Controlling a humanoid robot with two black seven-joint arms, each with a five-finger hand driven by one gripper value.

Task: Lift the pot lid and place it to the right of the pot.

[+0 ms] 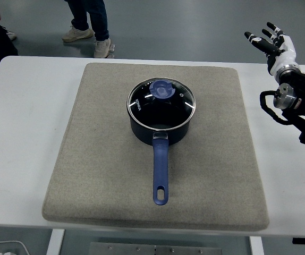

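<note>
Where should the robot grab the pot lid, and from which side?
Probably by the blue knob at the centre of the glass lid, coming straight down from above. The lid lies flat on the pot, so its rim offers little to grip. The right hand, open, is nearest.

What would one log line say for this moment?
lid: on pot | right hand: open, raised, far right | left arm: unseen | step: not started
</note>
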